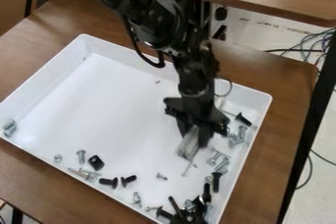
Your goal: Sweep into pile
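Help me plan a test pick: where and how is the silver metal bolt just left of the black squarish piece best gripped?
Probably by the shank of the silver bolt, from straight above, closing from left and right in the picture: it points toward the camera, wider head at the far end. The black squarish piece sits close on the right.

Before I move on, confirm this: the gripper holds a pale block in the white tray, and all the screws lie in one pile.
Wrong about the screws: the camera view shows them scattered, some at the left corner, others along the near and right sides. The gripper holds a pale block in the white tray.
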### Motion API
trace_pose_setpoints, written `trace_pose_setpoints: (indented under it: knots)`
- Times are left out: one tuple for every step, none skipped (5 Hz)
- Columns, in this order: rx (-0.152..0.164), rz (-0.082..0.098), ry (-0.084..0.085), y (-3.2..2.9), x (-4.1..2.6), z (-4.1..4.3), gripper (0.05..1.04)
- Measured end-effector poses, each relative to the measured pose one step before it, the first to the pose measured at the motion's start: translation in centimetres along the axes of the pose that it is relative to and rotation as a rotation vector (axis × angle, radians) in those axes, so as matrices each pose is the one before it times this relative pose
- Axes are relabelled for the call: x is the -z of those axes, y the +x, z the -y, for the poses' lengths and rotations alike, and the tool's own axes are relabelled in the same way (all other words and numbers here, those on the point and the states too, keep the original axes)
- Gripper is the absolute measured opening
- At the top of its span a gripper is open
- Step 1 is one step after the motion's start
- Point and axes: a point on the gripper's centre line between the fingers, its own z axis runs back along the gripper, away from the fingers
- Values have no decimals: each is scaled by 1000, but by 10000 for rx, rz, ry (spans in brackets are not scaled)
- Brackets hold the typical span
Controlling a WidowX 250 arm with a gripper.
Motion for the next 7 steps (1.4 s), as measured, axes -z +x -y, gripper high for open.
trace_pose_setpoints:
  knots:
    - [-12, 206, -49, -503, -1392, -126, 353]
    - [-186, 497, 137, 17, -2519, -1446, 353]
    - [-733, 490, 190, 111, -2348, -3300, 353]
    - [-696, 33, 252, -162, -941, -3376, 353]
    - [-1434, -55, 214, -817, 549, -5101, 353]
    - [-1234, -427, 96, -1083, 2245, -5328, 353]
    - [-380, -198, -100, -399, 1239, -3040, 353]
